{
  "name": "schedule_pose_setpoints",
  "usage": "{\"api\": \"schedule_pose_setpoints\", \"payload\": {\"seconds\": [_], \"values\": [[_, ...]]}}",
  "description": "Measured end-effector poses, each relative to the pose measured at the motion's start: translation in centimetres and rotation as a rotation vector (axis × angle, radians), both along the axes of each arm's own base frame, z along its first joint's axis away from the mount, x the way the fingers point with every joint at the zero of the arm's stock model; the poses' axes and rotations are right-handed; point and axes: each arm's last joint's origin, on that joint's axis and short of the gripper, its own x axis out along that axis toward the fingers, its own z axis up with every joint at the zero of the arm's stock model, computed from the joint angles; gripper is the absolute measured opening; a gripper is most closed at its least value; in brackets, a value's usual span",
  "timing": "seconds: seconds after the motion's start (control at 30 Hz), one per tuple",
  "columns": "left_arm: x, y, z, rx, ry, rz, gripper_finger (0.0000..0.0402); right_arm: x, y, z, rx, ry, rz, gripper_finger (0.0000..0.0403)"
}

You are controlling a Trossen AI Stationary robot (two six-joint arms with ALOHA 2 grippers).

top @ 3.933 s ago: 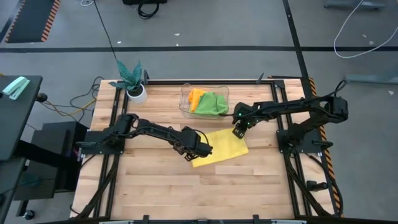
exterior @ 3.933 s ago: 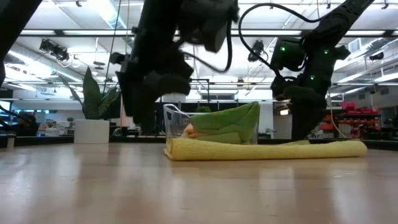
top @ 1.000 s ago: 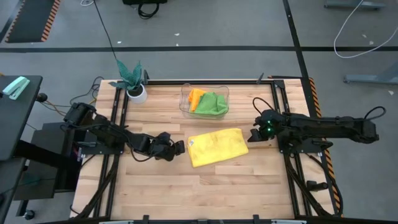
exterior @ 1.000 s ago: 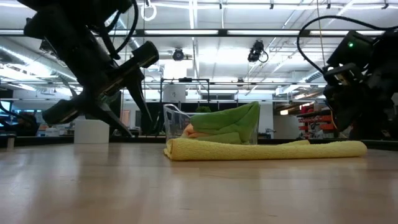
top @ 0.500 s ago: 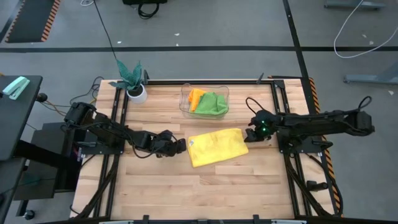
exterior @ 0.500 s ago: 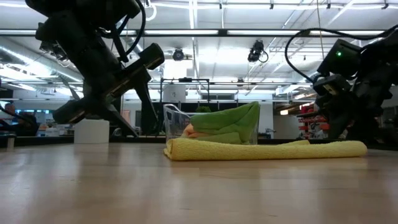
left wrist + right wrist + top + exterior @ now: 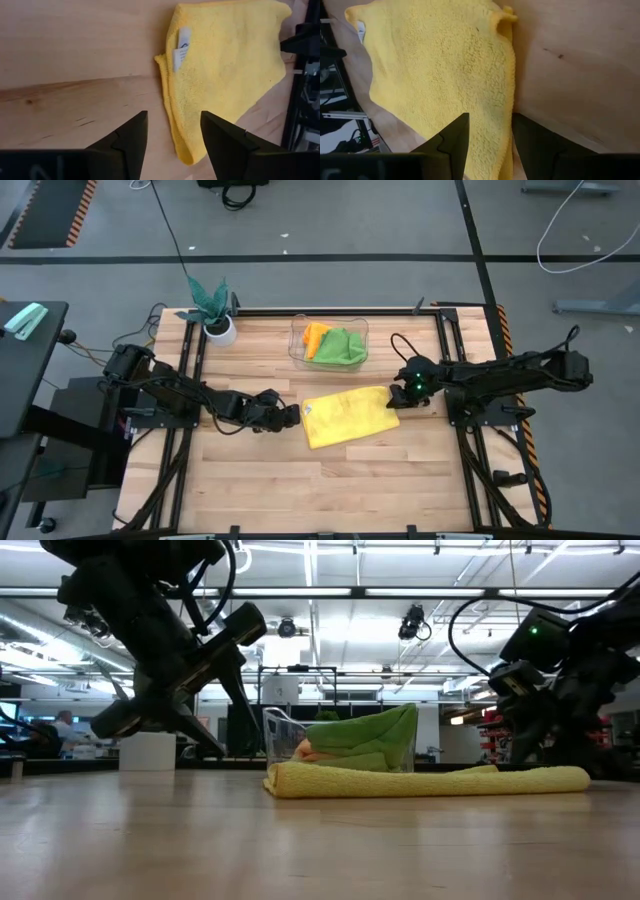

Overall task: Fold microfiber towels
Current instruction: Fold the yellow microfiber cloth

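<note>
Your yellow towel (image 7: pixel 347 416) lies lengthwise between both empty, part-open grippers: left gripper (image 7: pixel 291 416) and right gripper (image 7: pixel 394 402) face its opposite short edges.

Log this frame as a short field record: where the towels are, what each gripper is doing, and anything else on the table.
yellow towel: flat on the table, folded over, white tag showing
orange towel: in the clear bin
green towel: in the clear bin
left gripper: open, low beside the yellow towel's tagged edge, holding nothing
right gripper: open, at the towel's opposite edge, holding nothing
plant: far left corner
</note>
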Motion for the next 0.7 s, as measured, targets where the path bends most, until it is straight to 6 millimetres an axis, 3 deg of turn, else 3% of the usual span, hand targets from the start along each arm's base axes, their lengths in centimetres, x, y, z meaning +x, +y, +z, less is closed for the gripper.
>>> {"api": "schedule_pose_setpoints", "payload": {"seconds": [0.5,0.7], "values": [[0.0,0.0,0.0,0.058,0.003,-0.053,0.0191,0.5,-0.2,-0.5,0.040,0.016,-0.056,0.0160],[0.0,0.0,0.0,0.075,0.007,-0.071,0.0192,1.7,-0.6,0.2,0.024,0.025,-0.065,0.0160]]}}
